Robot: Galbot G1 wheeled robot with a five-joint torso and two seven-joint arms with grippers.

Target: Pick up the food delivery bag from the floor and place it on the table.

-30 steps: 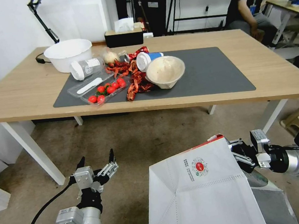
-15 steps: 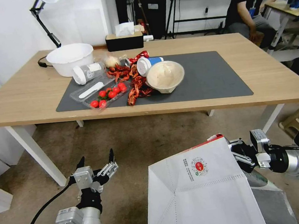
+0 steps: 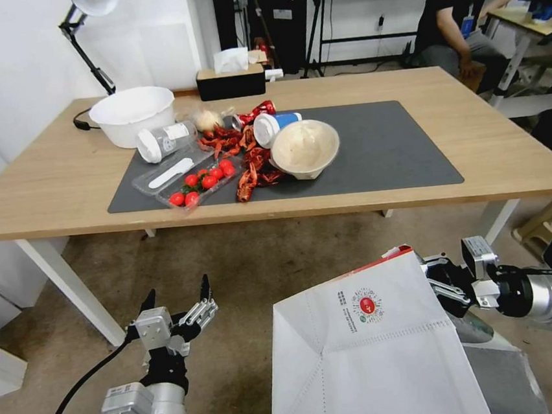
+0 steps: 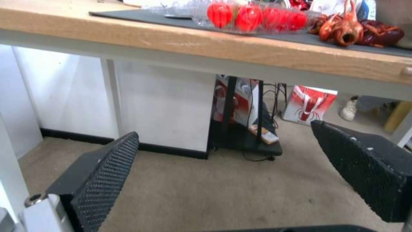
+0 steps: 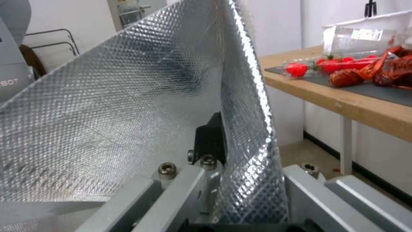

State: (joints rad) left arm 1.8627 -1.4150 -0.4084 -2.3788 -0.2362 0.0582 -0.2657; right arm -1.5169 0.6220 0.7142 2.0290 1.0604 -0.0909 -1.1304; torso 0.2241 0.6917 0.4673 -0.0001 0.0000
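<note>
The food delivery bag [image 3: 369,361] is held off the carpeted floor [image 3: 243,275], in front of the table [image 3: 46,183] and below the level of its top, with its white face and small round red logo [image 3: 367,305] turned toward the head camera. The right gripper [image 3: 441,290] is clamped on the bag's upper right edge; in the right wrist view, 1 black finger [image 5: 210,138] is seen pressed against the silver foil lining [image 5: 128,106] of the bag wall, with the wall pinched between the jaws. The left gripper [image 3: 176,302] is seen low on the robot's left, above the floor and well apart from the bag, with its 2 fingers spread and nothing between them; in the left wrist view the 2 textured pads [image 4: 107,174] are seen wide apart, facing the table's front edge and the space beneath it. On the table, a dark grey mat [image 3: 388,150] is laid, its right part bare. On its left part are found a clear tray of cherry tomatoes [image 3: 202,180], red crayfish [image 3: 252,167], a tipped beige bowl [image 3: 305,147], a tipped cup with a blue band [image 3: 275,126] and a clear lidded container [image 3: 164,141]. A white plastic bowl [image 3: 132,115] is set just beyond the mat's far left corner, and a black tissue box [image 3: 231,80] is placed at the far edge.
</note>
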